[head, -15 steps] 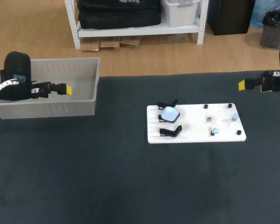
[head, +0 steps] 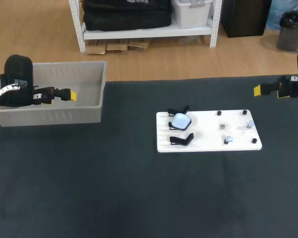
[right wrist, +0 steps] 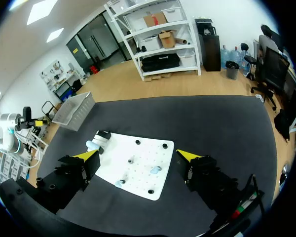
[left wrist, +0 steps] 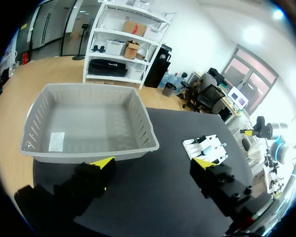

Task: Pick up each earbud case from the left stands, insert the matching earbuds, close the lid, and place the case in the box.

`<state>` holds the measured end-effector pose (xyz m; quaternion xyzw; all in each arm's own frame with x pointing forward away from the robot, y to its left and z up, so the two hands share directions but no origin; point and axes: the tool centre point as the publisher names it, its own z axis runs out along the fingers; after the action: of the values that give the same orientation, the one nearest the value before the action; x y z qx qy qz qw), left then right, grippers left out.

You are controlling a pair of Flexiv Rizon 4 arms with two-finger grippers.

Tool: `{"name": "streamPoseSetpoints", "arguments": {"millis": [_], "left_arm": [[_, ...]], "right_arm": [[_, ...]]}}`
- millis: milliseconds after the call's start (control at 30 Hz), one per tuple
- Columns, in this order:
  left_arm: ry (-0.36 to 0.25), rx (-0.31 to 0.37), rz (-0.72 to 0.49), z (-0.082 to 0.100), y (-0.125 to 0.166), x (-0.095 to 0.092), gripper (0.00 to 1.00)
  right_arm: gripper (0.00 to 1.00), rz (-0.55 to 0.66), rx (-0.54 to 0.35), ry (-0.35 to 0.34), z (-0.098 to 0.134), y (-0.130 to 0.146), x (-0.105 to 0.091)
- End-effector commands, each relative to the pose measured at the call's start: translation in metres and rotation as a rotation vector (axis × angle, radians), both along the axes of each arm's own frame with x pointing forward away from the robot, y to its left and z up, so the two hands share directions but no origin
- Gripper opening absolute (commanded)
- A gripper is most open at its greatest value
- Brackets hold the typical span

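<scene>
Dark surface (head: pixel 89 198) carrying, at its left rear, the grey slatted box (head: pixel 49 116), which holds no case, and right of centre the white board (head: pixel 208 131). The left claw (left wrist: pixel 153 165) hangs at the box with its fingers wide and nothing between them. The right claw (right wrist: pixel 138 157) hangs at the surface's right edge, equally wide and empty, with the board ahead of it. The pale blue earbud case (head: pixel 181 120) sits on the middle black stand at the board's left end, and the front stand (head: pixel 181 140) just beside it is bare. Two small earbuds (head: pixel 228 140) lie among the pegs at the board's right end. Whether the case lid is open cannot be told. Likely hazards: a claw closing off-centre may catch the stand's prongs or tip the case off it. The earbuds, being tiny and smooth, may slip from the fingers or seat askew, which would block the lid. Both arms working over the small board may crowd each other
</scene>
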<state>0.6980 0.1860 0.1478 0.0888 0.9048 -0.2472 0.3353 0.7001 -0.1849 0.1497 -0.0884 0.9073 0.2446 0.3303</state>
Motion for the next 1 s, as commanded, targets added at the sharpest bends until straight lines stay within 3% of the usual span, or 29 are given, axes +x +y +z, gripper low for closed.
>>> {"name": "streamPoseSetpoints", "arguments": {"millis": [33, 200, 400, 733, 1000], "left_arm": [[0.007, 0.007, 0.002, 0.002, -0.001, 0.001, 1.00], [0.006, -0.002, -0.004, 0.003, 0.000, 0.001, 1.00], [-0.040, 0.011, -0.108, 0.012, -0.015, 0.000, 1.00], [-0.176, 0.073, -0.468, 0.031, -0.059, -0.002, 1.00], [-0.265, 0.099, -0.732, 0.031, -0.089, -0.004, 1.00]], "right_arm": [[1.00, 0.003, 0.002, 0.001, 0.000, -0.001, 0.001], [1.00, 0.003, 0.002, 0.001, 0.000, -0.001, 0.001], [1.00, 0.003, 0.002, 0.001, 0.000, -0.001, 0.001], [1.00, 0.003, 0.002, 0.001, 0.000, -0.001, 0.001], [1.00, 0.003, 0.002, 0.001, 0.000, -0.001, 0.001]]}}
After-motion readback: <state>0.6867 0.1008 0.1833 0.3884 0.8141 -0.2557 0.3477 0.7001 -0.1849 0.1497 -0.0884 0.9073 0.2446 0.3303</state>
